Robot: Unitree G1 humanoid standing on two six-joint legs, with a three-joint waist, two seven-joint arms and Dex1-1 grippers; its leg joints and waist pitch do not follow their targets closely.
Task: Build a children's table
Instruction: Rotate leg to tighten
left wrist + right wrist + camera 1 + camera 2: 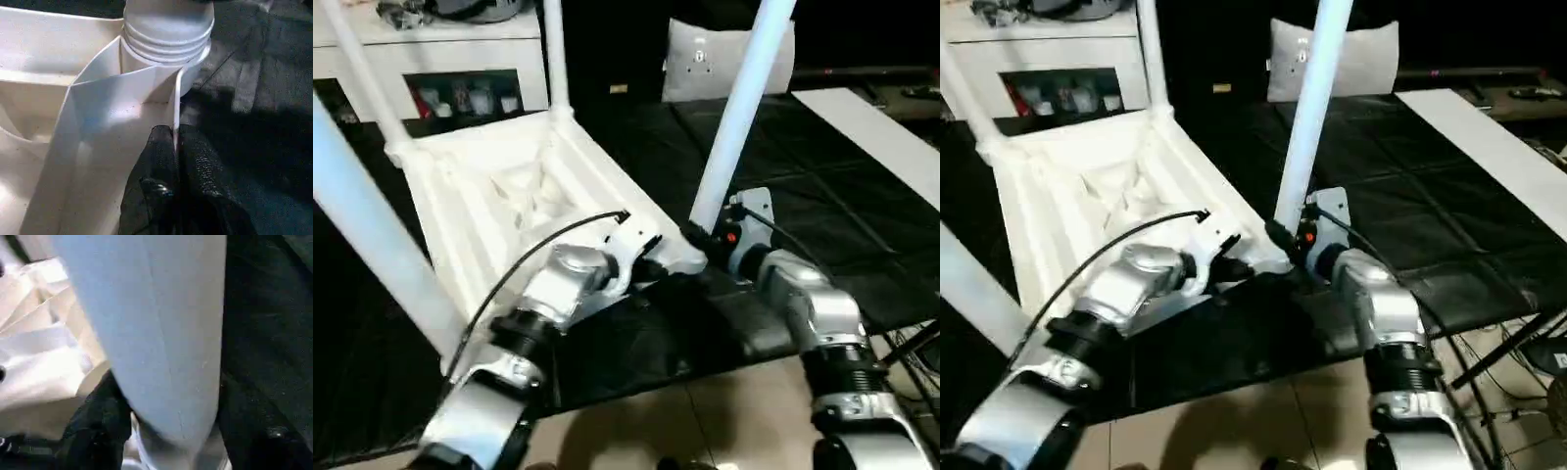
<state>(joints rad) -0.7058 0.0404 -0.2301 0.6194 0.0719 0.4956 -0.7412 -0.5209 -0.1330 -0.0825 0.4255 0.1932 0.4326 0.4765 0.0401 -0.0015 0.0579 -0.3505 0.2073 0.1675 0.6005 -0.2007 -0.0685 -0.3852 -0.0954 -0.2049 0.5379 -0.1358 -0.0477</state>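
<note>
The black-covered work table (pixel 822 186) carries everything here, and the white tabletop (pixel 499 196) of the children's table lies on it upside down, ribbed underside up, filling the table's left half. Four white legs stand in the tabletop's corner sockets: one at the far left corner (pixel 357 78), one at the far right corner (pixel 555 54), a large one close to the camera at the near left corner (pixel 372 245), and one at the near right corner (pixel 739 108), leaning slightly to the right as it rises. The right gripper (pixel 700 238) sits at the base of that near right leg, its two black fingers (pixel 98 426) set partway apart on either side of the tube, clasping it just above the socket. The left gripper (pixel 175 147) is at the same corner of the tabletop, pinched nearly closed on a thin upright rib of the underside, right beside the threaded foot of the leg. Beyond the tabletop, on the far side of the work table, a pale cushion (pixel 705 59) stands upright.
</note>
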